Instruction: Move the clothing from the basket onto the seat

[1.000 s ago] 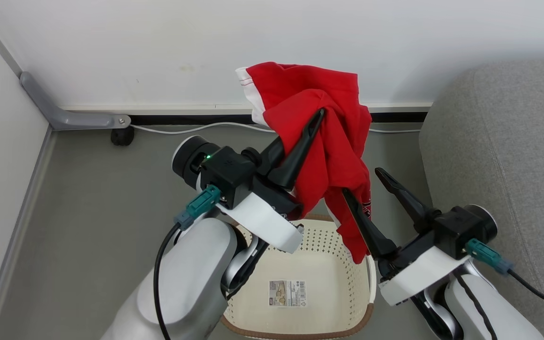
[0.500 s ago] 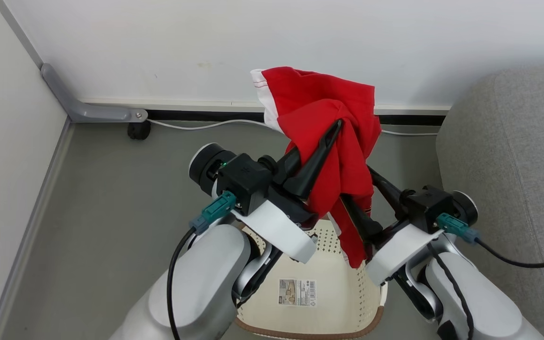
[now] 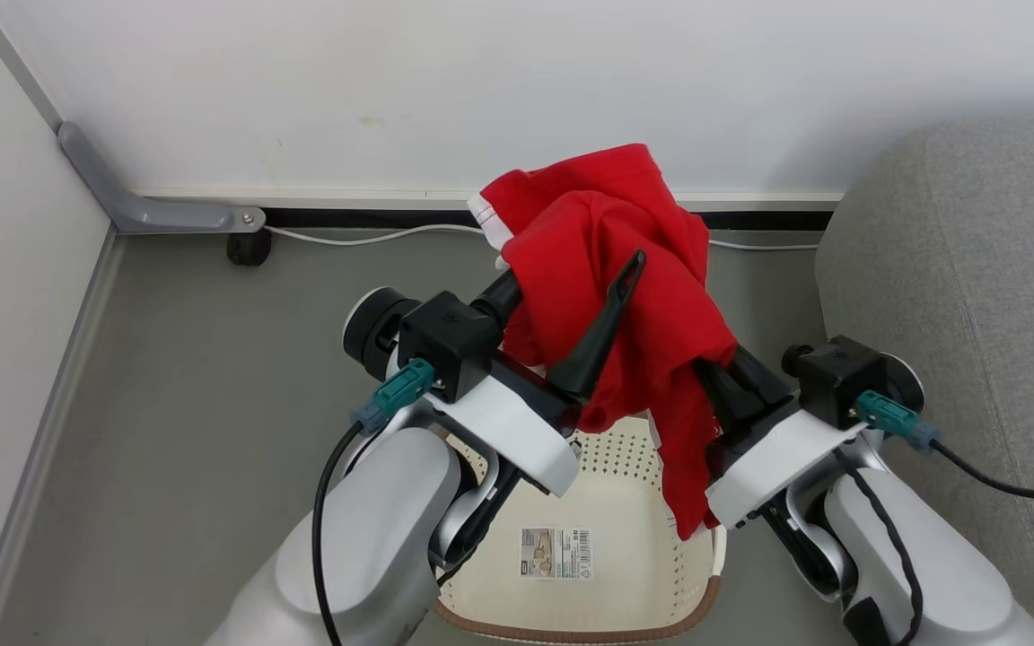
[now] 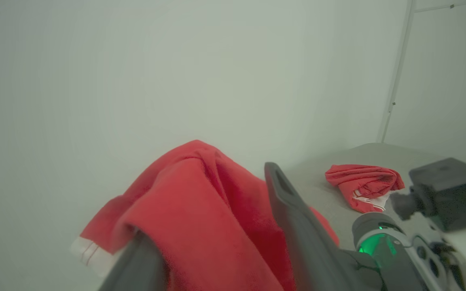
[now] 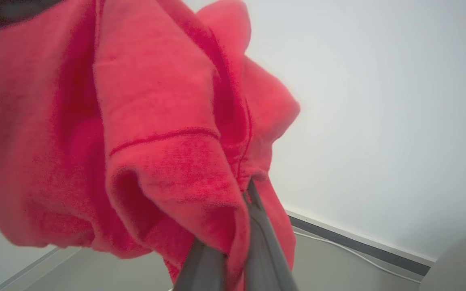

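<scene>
**One garment on the seat, one in the air, basket looking finished**

You have the red garment (image 3: 661, 305) lifted well above the basket (image 3: 634, 475), bunched between both arms. Your right claw (image 5: 252, 190) is closed tight on a fold of it, the two fingers pressed together with fabric pinched between them. Your left claw (image 3: 591, 242) stands open: one finger is bare in front of the cloth, and the other is buried under it, so the garment merely drapes there.

A second red garment (image 4: 362, 186) already lies crumpled on the seat (image 3: 957, 269), far off in the left wrist view. What you can see of the basket floor shows nothing but its label sticker (image 3: 553, 554), though your arms cover the near corners. By my reading this is the last piece: carry it right and set it down.

The seat is just to the right of your right arm, with nothing between. Watch the buried left finger, which could snag the cloth as you pull away. A white cable (image 3: 364, 238) and a caster (image 3: 248, 249) sit along the far wall, well out of the path.
</scene>
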